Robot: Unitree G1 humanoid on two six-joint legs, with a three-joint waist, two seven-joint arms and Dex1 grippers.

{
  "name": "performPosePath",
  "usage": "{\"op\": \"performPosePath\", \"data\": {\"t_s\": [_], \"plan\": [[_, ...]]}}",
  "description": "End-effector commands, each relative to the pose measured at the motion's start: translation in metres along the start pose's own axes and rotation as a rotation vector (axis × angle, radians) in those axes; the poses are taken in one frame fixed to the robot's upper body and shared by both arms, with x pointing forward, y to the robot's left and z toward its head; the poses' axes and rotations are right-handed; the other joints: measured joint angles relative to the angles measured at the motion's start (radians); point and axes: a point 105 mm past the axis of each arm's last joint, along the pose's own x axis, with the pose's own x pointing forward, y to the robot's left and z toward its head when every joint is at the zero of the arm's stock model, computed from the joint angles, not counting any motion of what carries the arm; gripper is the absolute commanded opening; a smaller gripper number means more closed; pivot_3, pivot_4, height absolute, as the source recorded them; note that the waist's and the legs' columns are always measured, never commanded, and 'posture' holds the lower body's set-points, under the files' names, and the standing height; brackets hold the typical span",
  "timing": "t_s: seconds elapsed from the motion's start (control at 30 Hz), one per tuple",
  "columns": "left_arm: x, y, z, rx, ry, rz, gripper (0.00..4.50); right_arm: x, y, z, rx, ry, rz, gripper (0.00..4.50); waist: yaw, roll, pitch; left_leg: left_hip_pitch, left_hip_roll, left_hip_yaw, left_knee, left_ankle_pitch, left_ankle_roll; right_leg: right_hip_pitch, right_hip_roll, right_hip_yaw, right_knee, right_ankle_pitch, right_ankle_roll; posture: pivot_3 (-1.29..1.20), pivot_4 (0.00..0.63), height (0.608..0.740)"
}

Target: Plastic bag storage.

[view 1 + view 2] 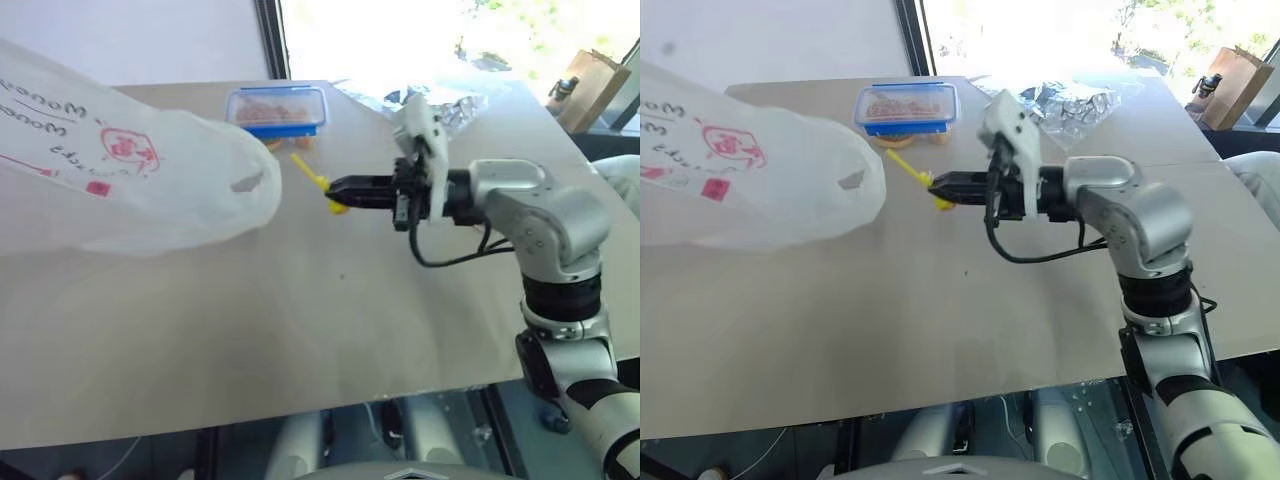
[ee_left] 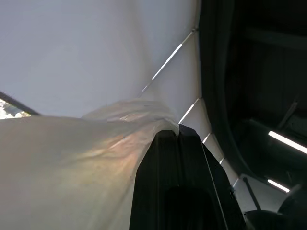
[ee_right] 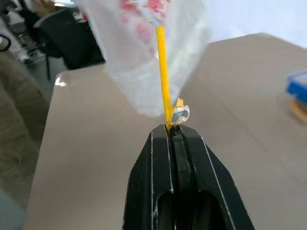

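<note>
The large white translucent plastic bag (image 1: 130,170) with red print hangs above the table's left side, its closed, rounded end facing right. My left gripper (image 2: 178,132) is shut on a fold of the bag's film (image 2: 72,163). At the table's middle my right gripper (image 1: 335,190) points left toward the bag's closed end. It is shut on the end of a thin yellow stick (image 1: 308,170), which stands out past its fingertips (image 3: 165,134) toward the bag (image 3: 139,57).
A clear blue-lidded food box (image 1: 277,108) sits at the back of the beige table (image 1: 300,320). Crumpled silvery foil (image 1: 1070,100) lies at the back right. A brown paper bag (image 1: 590,85) stands beyond the table's right corner.
</note>
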Motion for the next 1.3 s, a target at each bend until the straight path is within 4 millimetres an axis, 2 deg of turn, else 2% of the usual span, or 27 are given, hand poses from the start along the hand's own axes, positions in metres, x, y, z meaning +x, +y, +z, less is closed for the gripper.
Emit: {"op": "performPosePath", "data": {"t_s": [0.03,0.17,0.23,0.3,0.33,0.37,0.4,0.43,0.47,0.53,0.6,0.67,0.7,0.77,0.93,1.0,1.13,1.23,1.3], "plan": [[0.009,-0.007,-0.006,-0.004,0.054,-0.061,0.00,-0.010,0.000,0.012,-0.046,-0.018,-0.064,0.03,0.001,0.000,0.000,0.000,0.000,0.000,0.000,0.000,0.000,0.000,0.000,0.000,0.000,0.000,0.000,0.00,0.150,0.740],[0.014,0.027,-0.021,0.024,0.059,0.020,0.00,-0.015,-0.002,0.016,-0.044,-0.033,-0.115,0.03,0.004,0.002,0.001,0.000,0.000,0.000,0.000,0.000,0.000,-0.001,-0.006,0.001,0.002,0.000,0.000,0.00,0.150,0.740],[0.012,0.061,-0.021,0.106,0.009,0.164,0.00,-0.017,-0.001,0.017,-0.044,-0.037,-0.133,0.03,0.004,0.001,0.001,-0.001,0.000,0.000,0.001,0.000,-0.001,-0.003,-0.006,0.004,0.004,0.000,-0.001,0.00,0.150,0.740],[0.002,0.103,-0.014,0.264,-0.045,0.337,0.00,-0.018,0.001,0.016,-0.041,-0.040,-0.145,0.03,0.004,0.001,0.001,-0.001,0.000,0.001,0.001,0.000,-0.001,-0.003,-0.006,0.005,0.004,0.000,-0.001,0.00,0.150,0.740],[0.019,0.153,-0.035,0.311,-0.046,0.430,0.00,-0.018,0.002,0.015,-0.038,-0.041,-0.146,0.03,0.009,0.002,0.000,-0.001,0.000,0.002,0.001,0.001,-0.001,-0.003,-0.006,0.005,0.004,0.000,-0.001,0.00,0.150,0.740],[0.064,0.219,-0.080,0.344,-0.024,0.515,0.00,-0.018,0.003,0.014,-0.035,-0.039,-0.147,0.03,0.028,0.006,-0.001,0.000,0.000,0.002,0.000,0.001,-0.001,-0.003,-0.006,0.005,0.004,0.000,-0.001,0.00,0.150,0.740],[0.117,0.242,-0.122,0.404,0.016,0.509,0.00,-0.019,0.004,0.014,-0.033,-0.038,-0.148,0.03,0.093,0.011,-0.003,0.001,-0.003,0.002,0.000,0.001,-0.001,-0.001,-0.005,0.001,0.004,0.000,-0.001,0.00,0.150,0.740],[0.153,0.248,-0.146,0.474,0.019,0.498,0.00,-0.019,0.004,0.013,-0.029,-0.036,-0.152,0.03,0.119,0.005,-0.002,-0.001,-0.007,-0.004,0.006,0.003,-0.003,0.008,-0.006,-0.009,0.004,0.001,-0.001,0.00,0.150,0.740],[0.164,0.254,-0.155,0.537,0.031,0.515,0.00,-0.019,0.004,0.012,-0.026,-0.035,-0.154,0.03,0.125,0.000,-0.003,-0.005,-0.007,-0.006,0.010,0.004,-0.003,0.008,-0.005,-0.013,0.002,0.003,-0.003,0.00,0.150,0.740],[0.164,0.266,-0.156,0.597,0.046,0.564,0.00,-0.019,0.003,0.011,-0.019,-0.033,-0.155,0.03,0.085,-0.004,-0.003,-0.020,-0.008,-0.007,0.019,0.004,0.000,0.001,0.001,-0.011,-0.002,0.016,0.000,0.00,0.150,0.740],[0.171,0.266,-0.160,0.582,0.027,0.520,0.00,-0.018,0.003,0.010,-0.018,-0.030,-0.154,0.03,0.033,-0.003,-0.002,-0.019,-0.007,0.005,0.017,0.003,0.009,-0.003,0.002,0.005,-0.010,0.022,0.008,0.00,0.150,0.740],[0.184,0.255,-0.164,0.574,0.018,0.413,0.00,-0.019,0.001,0.010,-0.021,-0.026,-0.155,0.03,-0.003,-0.002,-0.002,-0.019,-0.007,0.010,0.015,0.001,0.013,-0.007,0.001,0.009,-0.012,0.023,0.011,0.00,0.150,0.740],[0.192,0.247,-0.166,0.537,-0.002,0.362,0.00,-0.019,0.000,0.011,-0.024,-0.026,-0.158,0.03,-0.006,-0.002,-0.002,-0.019,-0.005,0.010,0.011,0.001,0.013,-0.009,0.001,0.008,-0.013,0.021,0.011,0.00,0.150,0.740],[0.204,0.236,-0.165,0.573,-0.010,0.290,0.00,-0.021,-0.005,0.014,-0.031,-0.031,-0.179,0.03,-0.006,0.000,-0.002,-0.019,-0.004,0.010,0.008,0.001,0.012,-0.013,0.001,0.008,-0.011,0.019,0.008,0.00,0.150,0.740],[0.223,0.216,-0.156,0.581,-0.043,0.190,0.00,-0.036,-0.033,0.025,-0.063,-0.055,-0.345,0.03,0.000,0.001,-0.001,-0.019,-0.004,0.010,0.007,0.002,0.011,-0.014,-0.001,0.006,-0.011,0.018,0.007,0.00,0.150,0.740],[0.219,0.213,-0.162,0.570,-0.012,0.145,0.00,-0.043,-0.043,0.029,-0.073,-0.064,-0.410,0.03,0.005,0.001,-0.001,-0.020,-0.005,0.010,0.011,0.001,0.013,-0.013,-0.002,0.007,-0.011,0.019,0.008,0.00,0.150,0.740],[0.196,0.201,-0.183,0.496,0.045,0.053,0.00,-0.052,-0.048,0.029,-0.068,-0.060,-0.455,0.03,0.007,0.002,-0.002,-0.019,-0.004,0.010,0.014,0.000,0.013,-0.013,-0.003,0.008,-0.008,0.019,0.009,0.00,0.150,0.740],[0.177,0.187,-0.191,0.419,0.039,0.040,0.00,-0.048,-0.043,0.019,-0.033,-0.042,-0.442,0.03,0.007,0.002,-0.002,-0.019,-0.003,0.010,0.014,0.000,0.013,-0.013,-0.003,0.008,-0.008,0.019,0.009,0.00,0.150,0.740],[0.157,0.173,-0.196,0.387,0.060,0.028,0.00,-0.038,-0.038,0.013,0.015,-0.064,-0.410,0.03,0.001,0.002,-0.002,-0.020,-0.002,0.009,0.014,0.000,0.013,-0.013,-0.006,0.009,-0.008,0.019,0.009,0.00,0.150,0.740]]}}
